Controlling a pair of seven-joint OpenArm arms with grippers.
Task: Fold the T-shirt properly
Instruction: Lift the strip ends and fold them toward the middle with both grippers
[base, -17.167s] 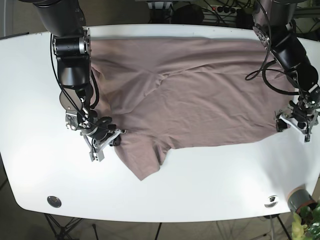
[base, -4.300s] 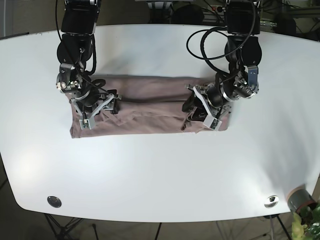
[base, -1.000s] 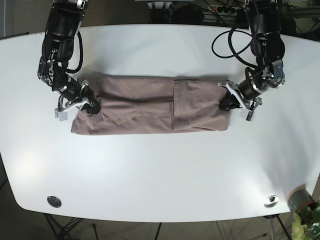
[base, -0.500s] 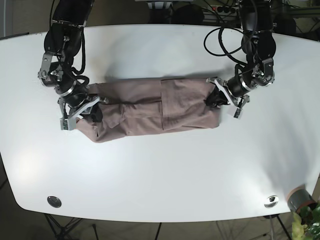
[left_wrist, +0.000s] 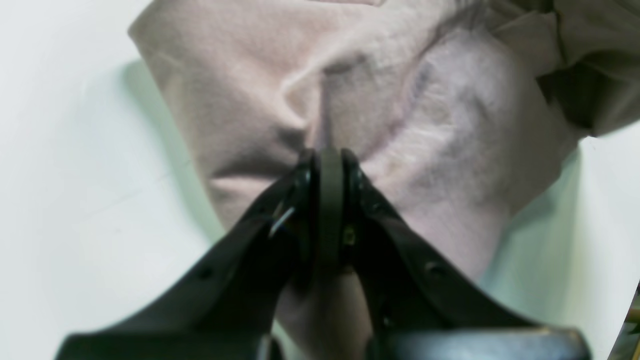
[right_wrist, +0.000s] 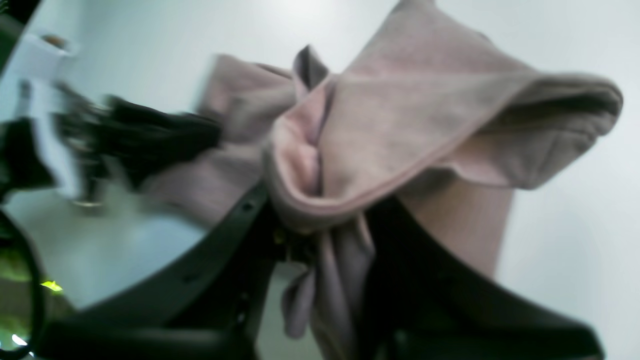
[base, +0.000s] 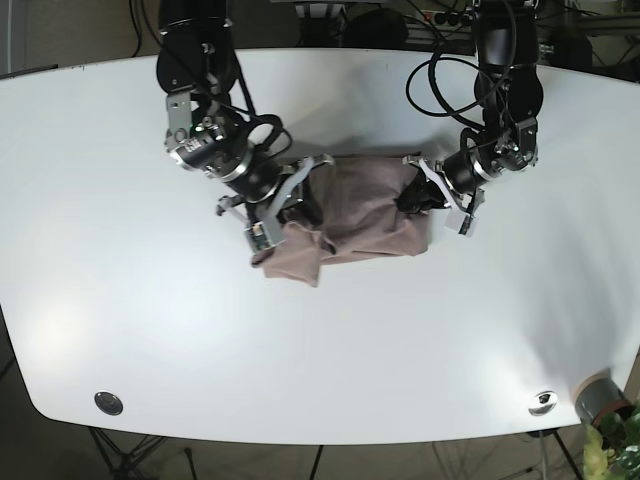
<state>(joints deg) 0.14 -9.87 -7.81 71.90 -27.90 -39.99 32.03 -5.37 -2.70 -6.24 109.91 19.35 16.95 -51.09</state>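
Here you have the T-shirt (base: 355, 215) bunched into a short heap at the middle of the white table (base: 330, 370), with a plant (base: 612, 440) by the table's near corner. Your left gripper (left_wrist: 327, 165) pinches the cloth at one end, jaws pressed together. Your right gripper (base: 268, 222) clamps a raised, drooping fold at the other.

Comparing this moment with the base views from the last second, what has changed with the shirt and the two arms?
The right gripper has carried its end of the T-shirt across toward the left gripper, so the long folded band is now a short, bunched stack with a corner hanging toward the table's near edge. The left gripper drifted slightly inward. Both jaws remain clamped on fabric.
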